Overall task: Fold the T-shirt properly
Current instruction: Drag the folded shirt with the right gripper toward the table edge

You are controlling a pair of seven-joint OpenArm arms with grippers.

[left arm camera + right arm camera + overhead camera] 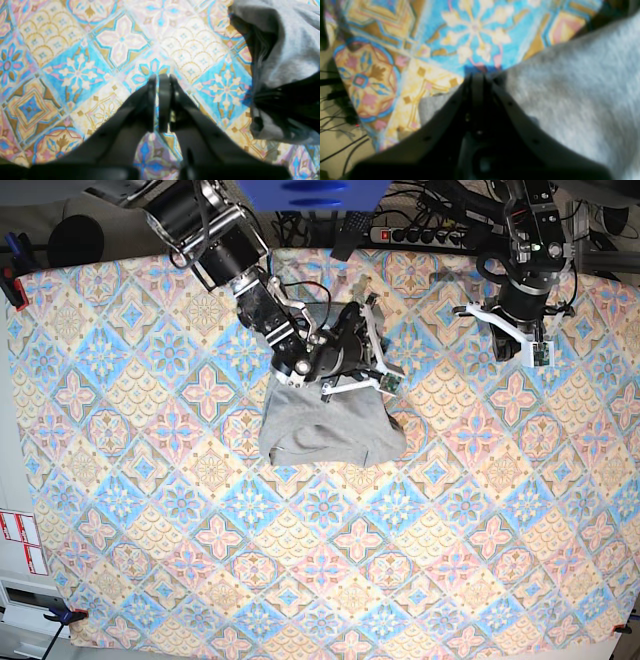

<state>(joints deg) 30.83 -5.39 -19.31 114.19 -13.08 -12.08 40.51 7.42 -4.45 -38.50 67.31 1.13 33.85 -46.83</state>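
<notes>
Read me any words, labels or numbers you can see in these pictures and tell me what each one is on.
No text can be read.
T-shirt: no lettering shows on the visible grey side.
White labels with red marks at the left edge of the base view: too small to read.
Tablecloth: pattern only, no words.

The bench [120,510] fills the base view, draped edge to edge in a tablecloth [480,530] of blue, pink and yellow diamond tiles. On the cloth, a little above centre, lies the T-shirt [325,430], a grey, bunched, roughly square heap with a rounded lower edge. It rests directly on the pattern. Around it the cloth lies flat and smooth, right out to the corners.
</notes>
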